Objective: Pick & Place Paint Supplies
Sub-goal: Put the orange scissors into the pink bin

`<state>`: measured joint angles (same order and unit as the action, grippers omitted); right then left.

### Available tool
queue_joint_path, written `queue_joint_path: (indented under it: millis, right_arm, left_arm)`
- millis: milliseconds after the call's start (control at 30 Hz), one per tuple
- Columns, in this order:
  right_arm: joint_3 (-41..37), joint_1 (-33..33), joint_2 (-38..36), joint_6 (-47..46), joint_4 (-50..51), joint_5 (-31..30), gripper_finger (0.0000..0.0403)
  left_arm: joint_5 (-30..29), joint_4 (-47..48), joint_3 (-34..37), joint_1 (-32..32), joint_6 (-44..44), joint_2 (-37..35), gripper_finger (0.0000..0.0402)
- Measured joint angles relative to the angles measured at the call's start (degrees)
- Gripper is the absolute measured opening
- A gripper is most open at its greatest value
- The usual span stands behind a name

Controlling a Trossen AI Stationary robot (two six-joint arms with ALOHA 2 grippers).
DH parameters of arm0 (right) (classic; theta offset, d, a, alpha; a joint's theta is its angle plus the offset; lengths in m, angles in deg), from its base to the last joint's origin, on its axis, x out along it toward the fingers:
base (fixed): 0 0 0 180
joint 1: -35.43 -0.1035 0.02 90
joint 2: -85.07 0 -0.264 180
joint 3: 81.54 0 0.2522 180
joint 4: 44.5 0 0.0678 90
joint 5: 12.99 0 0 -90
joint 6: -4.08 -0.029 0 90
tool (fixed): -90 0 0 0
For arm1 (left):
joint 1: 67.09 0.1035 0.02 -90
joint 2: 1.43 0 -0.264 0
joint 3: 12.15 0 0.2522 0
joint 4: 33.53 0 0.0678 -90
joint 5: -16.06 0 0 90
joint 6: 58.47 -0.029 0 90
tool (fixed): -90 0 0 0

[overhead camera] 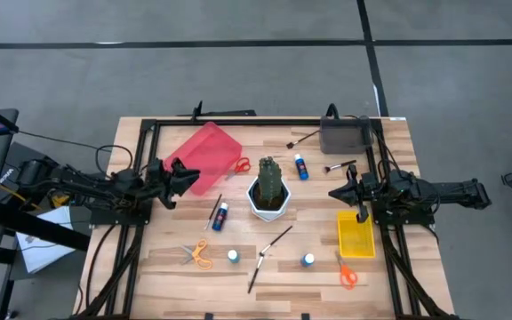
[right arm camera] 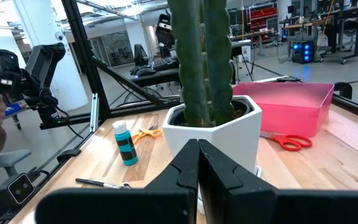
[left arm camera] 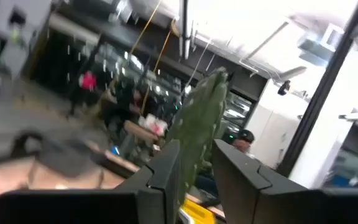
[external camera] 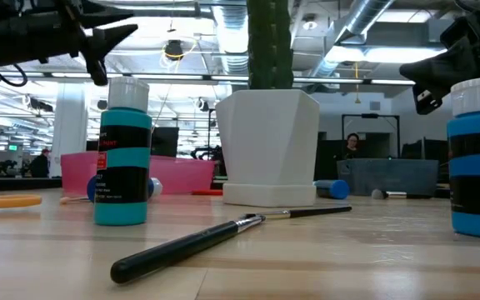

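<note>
- Bottles, brushes and scissors lie scattered around the cactus, none binned.
- Left gripper hovers beside the cactus over the pink bin, fingers slightly apart, holding nothing visible.
- Right gripper waits opposite, closed and empty, near the yellow bin.
- Best approach: descend upright on the nearest bottle, keeping clear of the cactus.

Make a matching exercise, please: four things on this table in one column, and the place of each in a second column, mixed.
Things:
1. cactus
2. yellow tray
3. pink bin
4. grey box

Places:
A. far right corner
B. table middle, in a white pot
C. under the right tool
D. beside the left tool

Pairs: 1-B, 2-C, 3-D, 4-A
</note>
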<state>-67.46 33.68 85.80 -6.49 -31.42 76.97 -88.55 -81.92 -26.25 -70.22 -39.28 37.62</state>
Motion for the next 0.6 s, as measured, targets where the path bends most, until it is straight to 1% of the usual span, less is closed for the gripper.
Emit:
queue_joint_path:
  millis: [133,233,400,533,600]
  right_arm:
    - [0.00,-0.01,0.01,-0.01,0.00,-0.01,0.0000]
    - [-0.02,0.01,0.02,0.00,-0.44,-0.02,0.0000]
    - [0.00,0.04,0.01,-0.01,-7.52,-0.04,0.0000]
    - [0.00,0.04,0.02,-0.02,-14.12,-0.04,0.0000]
    - [0.00,-0.01,0.00,-0.02,-18.56,-0.04,0.0000]
  left_arm:
    - [-0.06,-6.56,0.00,0.00,-15.39,0.00,0.0088]
    - [-1.96,-11.93,0.00,0.00,-25.58,-0.01,0.0088]
    - [-9.08,-18.65,-0.06,0.00,-37.54,-0.02,0.0088]
    - [-10.45,-18.95,-1.58,0.00,-44.41,-0.05,0.0088]
    - [-12.64,-18.38,-2.20,0.00,-46.35,0.00,0.0088]
